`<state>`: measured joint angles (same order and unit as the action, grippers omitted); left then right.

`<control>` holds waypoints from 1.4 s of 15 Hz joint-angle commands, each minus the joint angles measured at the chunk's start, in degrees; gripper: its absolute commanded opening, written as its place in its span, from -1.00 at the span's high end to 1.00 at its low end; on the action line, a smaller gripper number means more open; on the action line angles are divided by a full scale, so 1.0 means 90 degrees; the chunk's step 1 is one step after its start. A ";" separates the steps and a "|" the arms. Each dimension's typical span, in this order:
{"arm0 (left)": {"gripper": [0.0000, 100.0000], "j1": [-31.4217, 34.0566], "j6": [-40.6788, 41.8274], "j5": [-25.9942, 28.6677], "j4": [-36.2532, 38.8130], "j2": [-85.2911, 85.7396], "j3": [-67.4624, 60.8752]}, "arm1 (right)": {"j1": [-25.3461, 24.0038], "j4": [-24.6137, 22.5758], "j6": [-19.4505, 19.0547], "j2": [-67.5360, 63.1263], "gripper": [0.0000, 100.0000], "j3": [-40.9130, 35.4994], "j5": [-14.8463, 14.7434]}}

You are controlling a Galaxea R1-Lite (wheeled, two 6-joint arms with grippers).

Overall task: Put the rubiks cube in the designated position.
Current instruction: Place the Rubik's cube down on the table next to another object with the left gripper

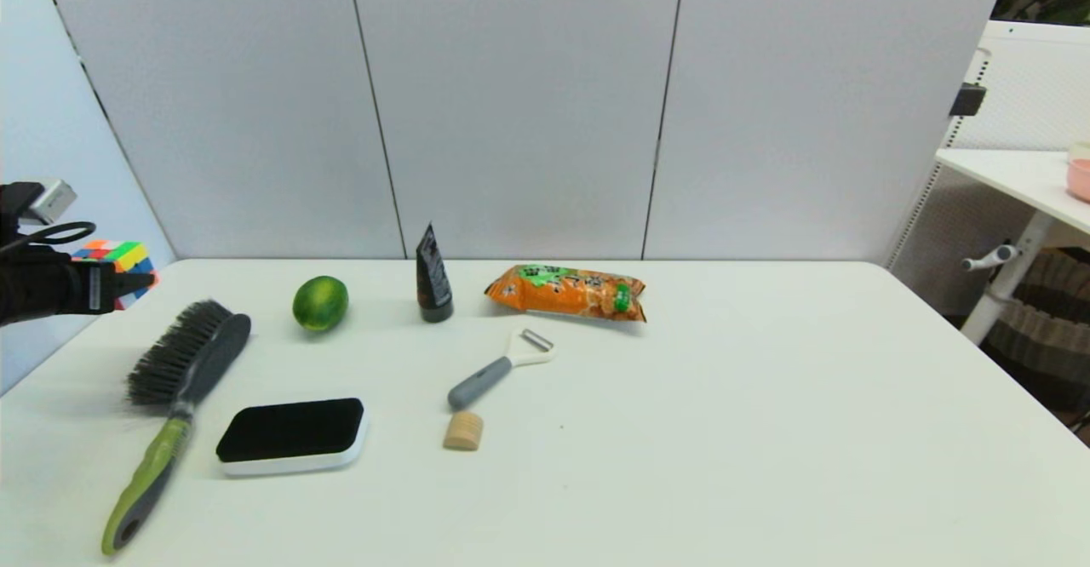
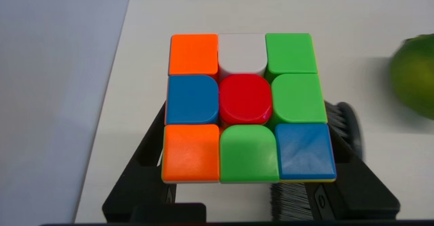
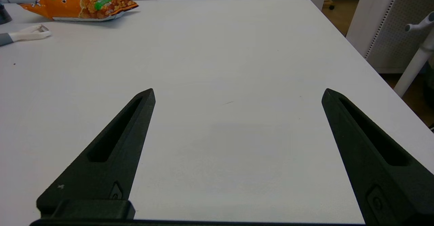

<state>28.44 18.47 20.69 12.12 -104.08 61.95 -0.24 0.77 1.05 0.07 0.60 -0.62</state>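
The left claw [image 2: 249, 171] is clamped on the rubiks cube [image 2: 247, 107], one black finger [image 2: 142, 175] against each side of it. The cube is held up in the air over the far-left corner of the table [image 1: 681, 431], at about ten o'clock from the table's middle. A cube has no long axis; in the left wrist view one full face is turned squarely to the camera, red in the centre with orange, white, green and blue squares round it, its rows level between the fingers.

Under the cube lies a brush [image 1: 170, 397] with a green and grey handle, and at three o'clock from the cube sits a lime [image 1: 320, 302]. Farther round stand a black tube [image 1: 433, 277] and an orange snack bag [image 1: 566, 291], then a peeler [image 1: 498, 369], a small wooden cylinder [image 1: 463, 431] and a black-topped eraser [image 1: 292, 433].

The right claw [image 3: 237, 93] hangs low over the bare right side of the table, fingers wide apart, holding nothing.
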 commanded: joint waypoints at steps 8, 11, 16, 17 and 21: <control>1.00 0.0111 0.0048 -0.0189 0.0636 -0.0916 -0.0311 | -0.0002 0.0003 0.0001 -0.0008 -1.00 0.0002 0.0001; -1.00 0.0131 0.0018 -0.0179 0.0656 -0.0955 -0.0409 | -0.0002 0.0003 0.0001 -0.0008 -1.00 0.0002 0.0001; -1.00 0.0180 0.0067 -0.0160 0.1056 -0.0955 -0.0429 | -0.0002 0.0003 0.0001 -0.0008 -1.00 0.0002 0.0001; -1.00 0.0180 0.0048 -0.0170 0.1193 -0.0769 -0.0292 | -0.0002 0.0003 0.0001 -0.0008 -1.00 0.0002 0.0001; -1.00 0.0219 0.0057 -0.0267 0.0831 0.0491 0.0958 | -0.0002 0.0003 0.0001 -0.0008 -1.00 0.0002 0.0001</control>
<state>30.26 18.91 18.57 21.60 -107.39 64.49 -0.24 0.77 1.04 0.07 0.62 -0.62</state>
